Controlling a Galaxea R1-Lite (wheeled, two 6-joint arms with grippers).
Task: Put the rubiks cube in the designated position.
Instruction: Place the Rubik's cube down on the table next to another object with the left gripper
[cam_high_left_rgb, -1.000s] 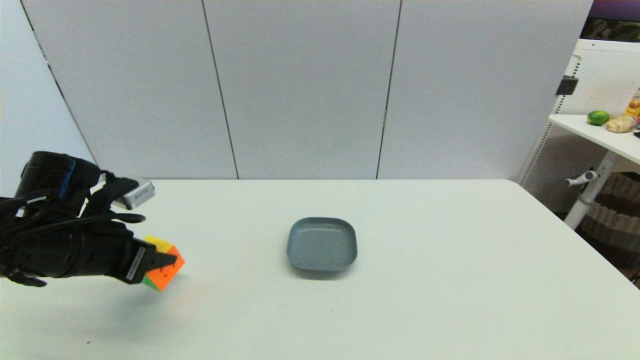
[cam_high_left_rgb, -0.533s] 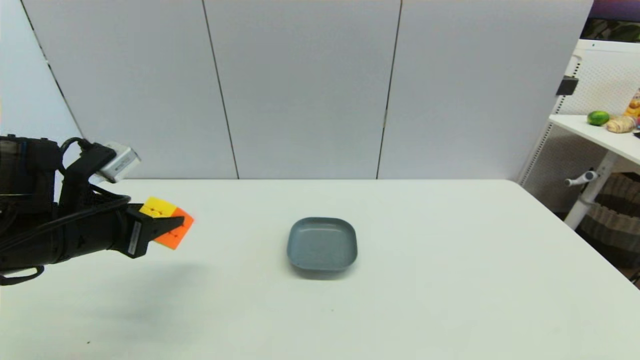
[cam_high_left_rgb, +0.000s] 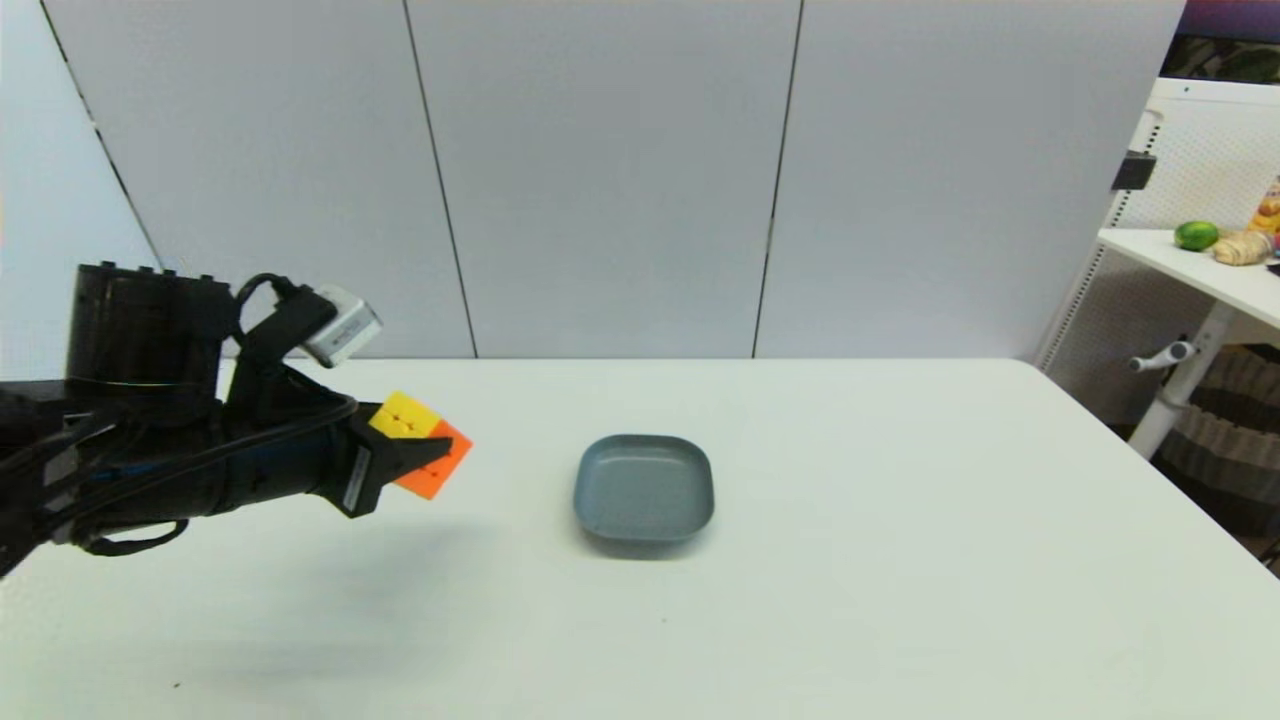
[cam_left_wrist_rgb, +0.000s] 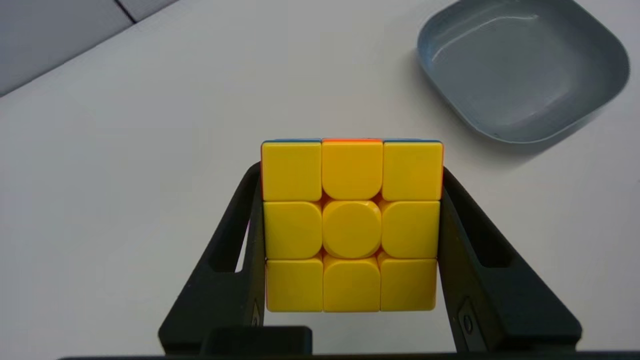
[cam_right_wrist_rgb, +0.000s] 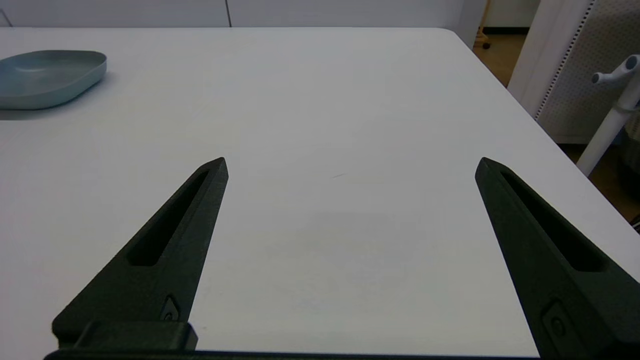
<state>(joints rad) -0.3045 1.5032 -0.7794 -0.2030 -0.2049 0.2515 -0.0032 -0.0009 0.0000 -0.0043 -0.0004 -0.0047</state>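
My left gripper is shut on the rubiks cube and holds it in the air above the table, left of the grey dish. In the head view the cube shows a yellow top and an orange side. The left wrist view looks onto the cube's yellow face, clamped between my two black fingers, with the empty dish a short way beyond. My right gripper is parked low over the table's right part, open and empty; it does not show in the head view.
The white table ends at a right edge, beyond which stand a pegboard stand and a side table with a green fruit. Grey wall panels close off the back. The right wrist view shows the dish far off.
My left arm has lifted the cube off the table's left side and carried it to the right, toward the dish. The dish has not moved.
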